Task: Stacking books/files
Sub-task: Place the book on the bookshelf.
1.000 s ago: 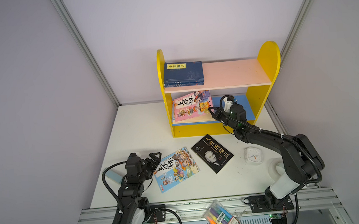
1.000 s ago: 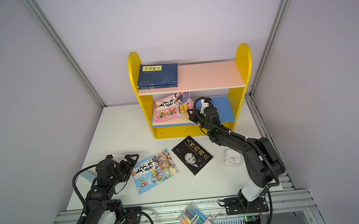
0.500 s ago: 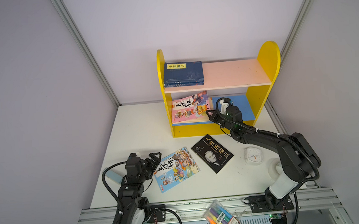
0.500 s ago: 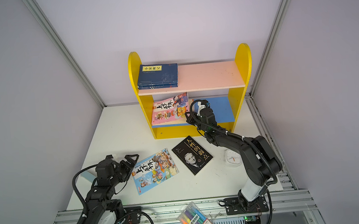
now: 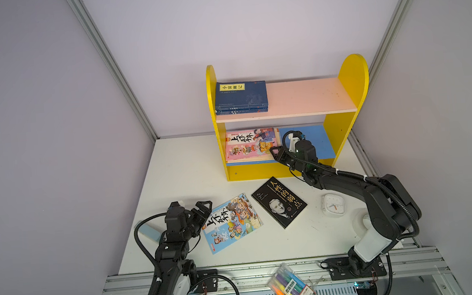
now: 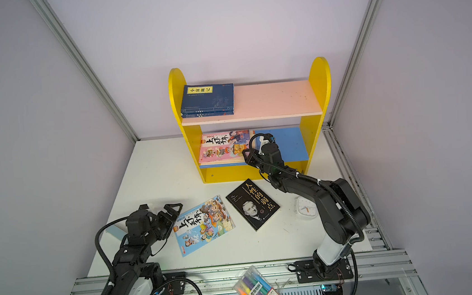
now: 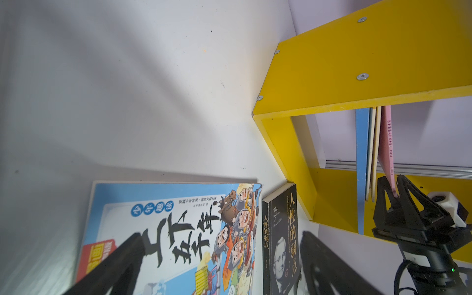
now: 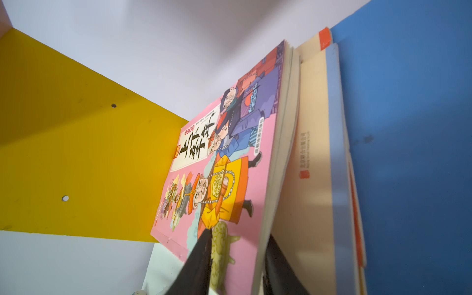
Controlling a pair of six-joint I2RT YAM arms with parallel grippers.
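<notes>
A pink cartoon book (image 5: pixel 250 145) (image 8: pixel 224 166) lies on top of cream books (image 8: pixel 311 153) on the lower shelf of the yellow bookcase (image 5: pixel 350 71). My right gripper (image 5: pixel 274 154) (image 8: pixel 237 258) is at that book's near right corner. Its jaws straddle the corner and stand wider apart than the book is thick. Navy books (image 5: pixel 240 96) are piled on the upper shelf. A blue cartoon book (image 5: pixel 231 223) (image 7: pixel 178 229) and a black portrait book (image 5: pixel 279 201) (image 7: pixel 281 242) lie flat on the table. My left gripper (image 5: pixel 202 212) (image 7: pixel 219 258) is open at the blue book's left edge.
The right half of the lower blue board (image 5: pixel 313 141) and of the pink upper board (image 5: pixel 312 95) is bare. A white square clock (image 5: pixel 333 205) sits by the right arm. A clear pack of markers (image 5: pixel 291 288) lies on the front rail. A pale blue object (image 5: pixel 149 231) lies beside the left arm.
The right gripper has moved left and lowered the pink book from a tilt onto the pile, and its jaws have parted. The left arm has not moved.
</notes>
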